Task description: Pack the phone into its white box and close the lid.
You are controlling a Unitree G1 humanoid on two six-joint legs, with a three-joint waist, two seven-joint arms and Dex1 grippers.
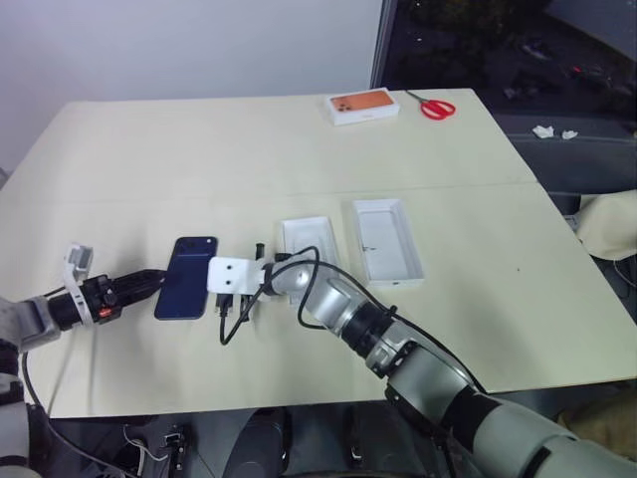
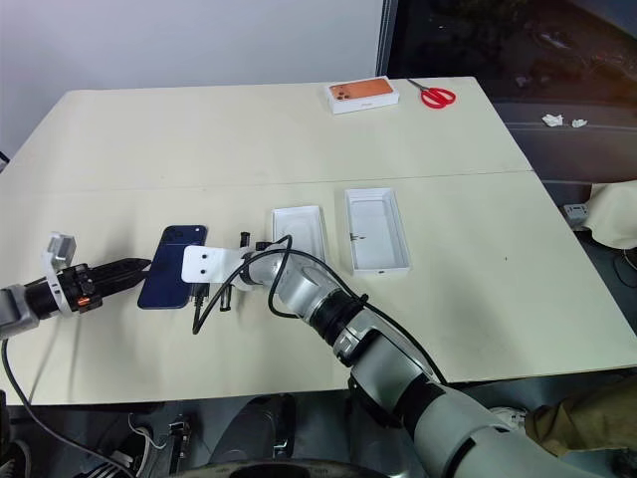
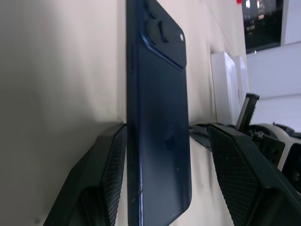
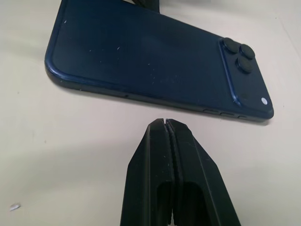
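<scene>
The dark navy phone (image 1: 187,277) lies flat on the table, back up, its camera cluster at the far end. My left gripper (image 1: 152,283) comes in from the left and is open. Its fingers (image 3: 106,169) stand by the middle of the phone's left long edge, one close against the edge and the other apart from it. My right gripper (image 4: 164,121) is shut and empty, its tips just short of the phone's right long edge. The white box and the lid lie open side up, a smaller tray (image 1: 307,237) and a larger, deeper one (image 1: 386,239). I cannot tell which is which.
A white box with an orange picture (image 1: 363,107) and red scissors (image 1: 436,107) lie at the table's far edge. A black cable loops off my right wrist (image 1: 299,261) beside the smaller tray. Bare tabletop (image 1: 119,189) stretches beyond the phone.
</scene>
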